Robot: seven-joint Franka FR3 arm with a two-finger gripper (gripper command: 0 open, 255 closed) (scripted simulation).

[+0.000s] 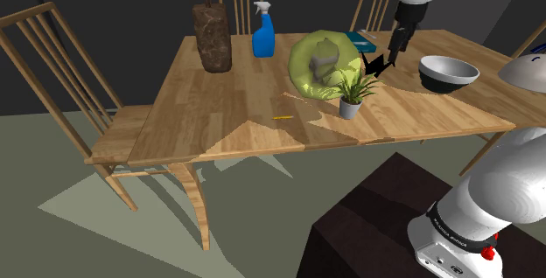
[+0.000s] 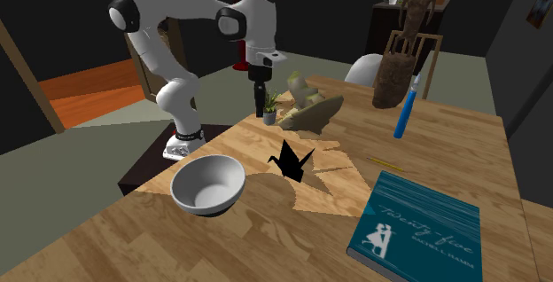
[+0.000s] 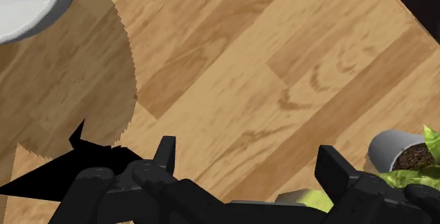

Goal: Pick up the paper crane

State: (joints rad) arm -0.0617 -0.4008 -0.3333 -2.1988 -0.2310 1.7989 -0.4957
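On the wooden table (image 1: 227, 110), the bowl (image 1: 446, 73) sits at the shoulder view's far right and the potted plant (image 1: 350, 93) nearer and left. The black paper crane (image 1: 376, 65) lies between them. The gripper (image 3: 248, 156) hangs above, fingers wide, seemingly offset from the crane. If it descends like this, one finger could crush the crane.

Black paper crane (image 2: 291, 161) upright on the wooden counter (image 2: 461, 138)

It is plain black all over, with no pattern showing, folded into sharp points. Its wings are raised and a narrow tip juts out to one side. It stands on its base on bare wood, just beside the white bowl (image 2: 208, 184) and apart from it.
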